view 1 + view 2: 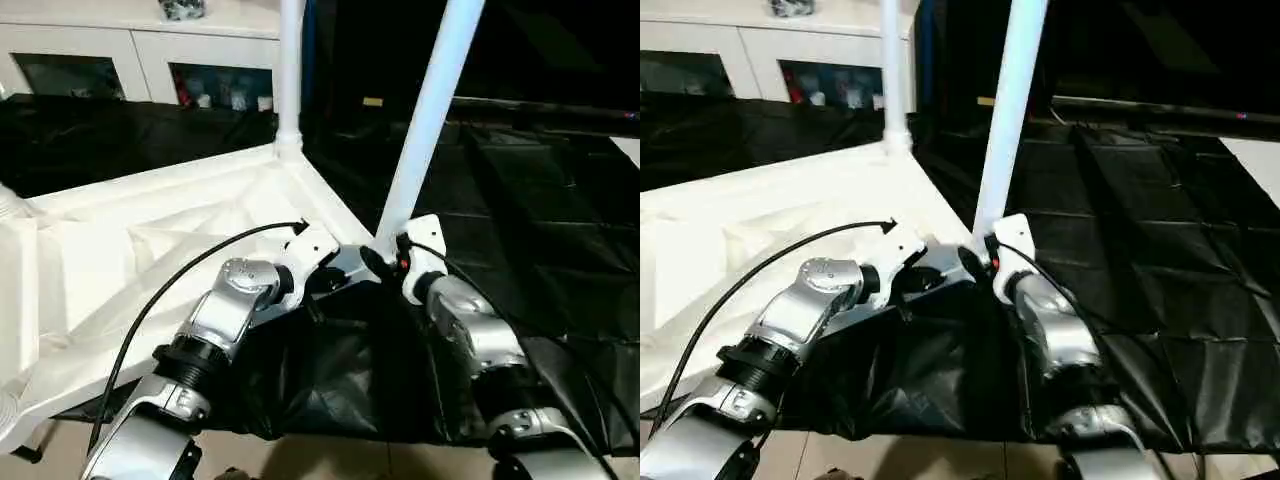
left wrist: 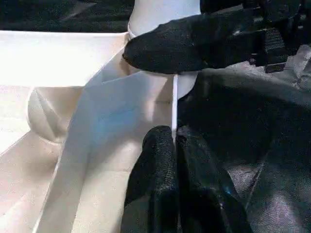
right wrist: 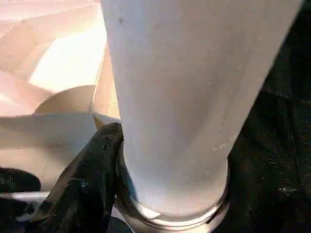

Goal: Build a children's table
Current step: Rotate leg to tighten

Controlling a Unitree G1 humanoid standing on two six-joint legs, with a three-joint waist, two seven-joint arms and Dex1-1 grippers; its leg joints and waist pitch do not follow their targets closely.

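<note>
The white table top (image 1: pixel 150 250) lies upside down on a black sheet, its ribbed underside facing up. One white leg (image 1: pixel 290 70) stands upright in the far corner socket. A second leg (image 1: pixel 432 110) leans to the right, with its lower end at the near corner socket (image 3: pixel 180 213). My right gripper (image 1: pixel 385 262) is at this leg's base, and one black finger (image 3: pixel 87 179) presses against the tube. My left gripper (image 2: pixel 173 141) is shut on the table top's thin rim (image 2: pixel 174 104) just beside that corner. The right gripper's finger (image 2: pixel 184 48) crosses in front of the leg in the left wrist view.
The black sheet (image 1: pixel 540 220) covers the work table to the right and behind. A white cabinet with glass doors (image 1: pixel 140 50) stands at the back left. Pale floor (image 1: pixel 330 460) shows at the near edge. Black cables run along both forearms.
</note>
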